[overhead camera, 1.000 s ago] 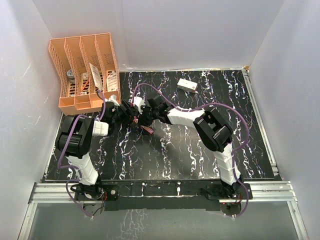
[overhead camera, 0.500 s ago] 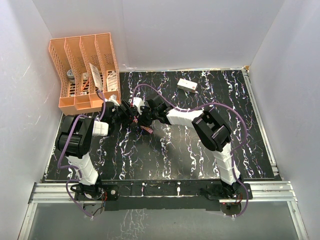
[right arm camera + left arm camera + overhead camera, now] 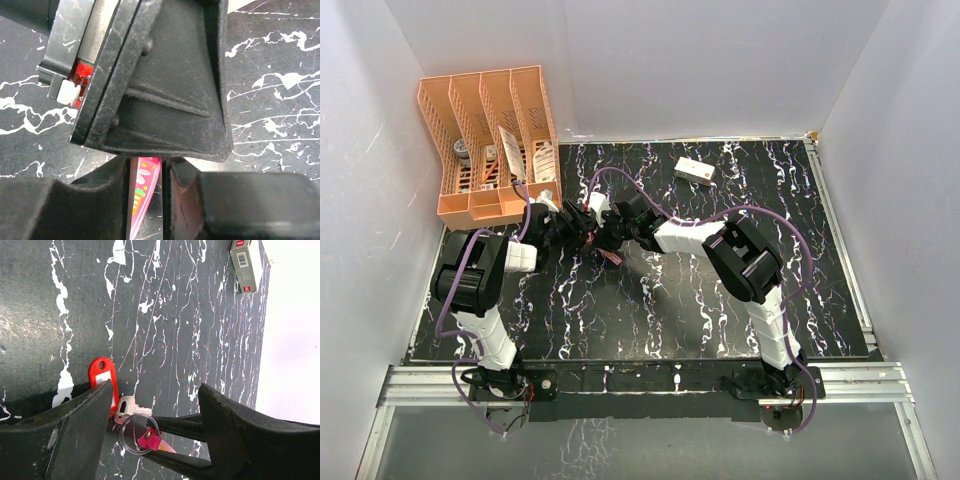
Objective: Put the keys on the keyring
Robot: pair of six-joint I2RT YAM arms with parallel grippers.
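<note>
The keyring point(image 3: 139, 435), a thin metal ring with a pink tag point(image 3: 151, 441), hangs just above the black marbled table. My right gripper point(image 3: 146, 172) is shut on the pink tag point(image 3: 145, 197), and its slim black fingers point(image 3: 180, 426) reach in from the right. A pale metal key point(image 3: 131, 409) lies at the ring's upper edge and overlaps it. The key with the red head point(image 3: 102, 380) lies beside it, partly under my left finger. My left gripper point(image 3: 156, 387) stands open around the ring and keys. From above, both grippers point(image 3: 588, 232) meet at the table's left centre.
A white box with red marks point(image 3: 696, 171) lies at the back of the table, also seen as the box point(image 3: 246, 265) in the left wrist view. An orange file rack point(image 3: 490, 140) stands at the back left corner. White walls enclose the table.
The right arm has edged slightly left toward the left gripper. Both grippers' openings look the same.
</note>
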